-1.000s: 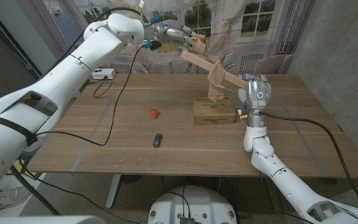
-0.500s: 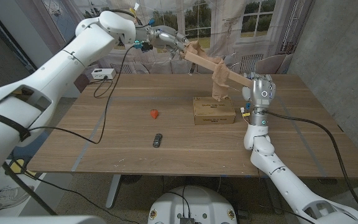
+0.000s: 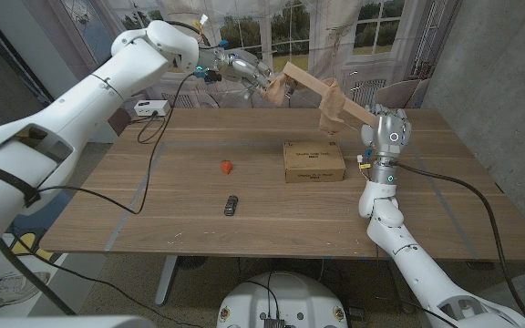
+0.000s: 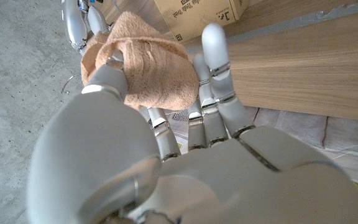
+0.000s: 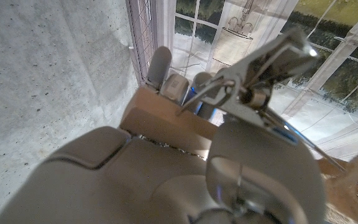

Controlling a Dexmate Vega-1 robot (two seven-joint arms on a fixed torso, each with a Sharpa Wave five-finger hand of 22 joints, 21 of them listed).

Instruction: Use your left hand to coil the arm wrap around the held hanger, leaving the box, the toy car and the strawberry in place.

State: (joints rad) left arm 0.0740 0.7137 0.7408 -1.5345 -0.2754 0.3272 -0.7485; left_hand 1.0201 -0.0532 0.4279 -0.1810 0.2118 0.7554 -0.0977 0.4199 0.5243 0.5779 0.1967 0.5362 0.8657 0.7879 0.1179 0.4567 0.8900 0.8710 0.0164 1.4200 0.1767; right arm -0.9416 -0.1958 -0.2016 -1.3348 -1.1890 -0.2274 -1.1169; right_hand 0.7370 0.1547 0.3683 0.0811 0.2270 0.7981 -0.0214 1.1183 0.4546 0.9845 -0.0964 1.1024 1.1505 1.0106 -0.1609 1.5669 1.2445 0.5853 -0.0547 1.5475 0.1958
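Left hand (image 3: 255,76) was seen pinching the free end of the tan arm wrap (image 3: 313,88), slack and bunched above the box (image 3: 313,161) at the hanger (image 5: 260,81) gripped by the right hand (image 3: 386,132); soft, light, judged best held near its end.

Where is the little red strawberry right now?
In the head view the strawberry sits on the wooden table, left of the box and just behind the toy car.
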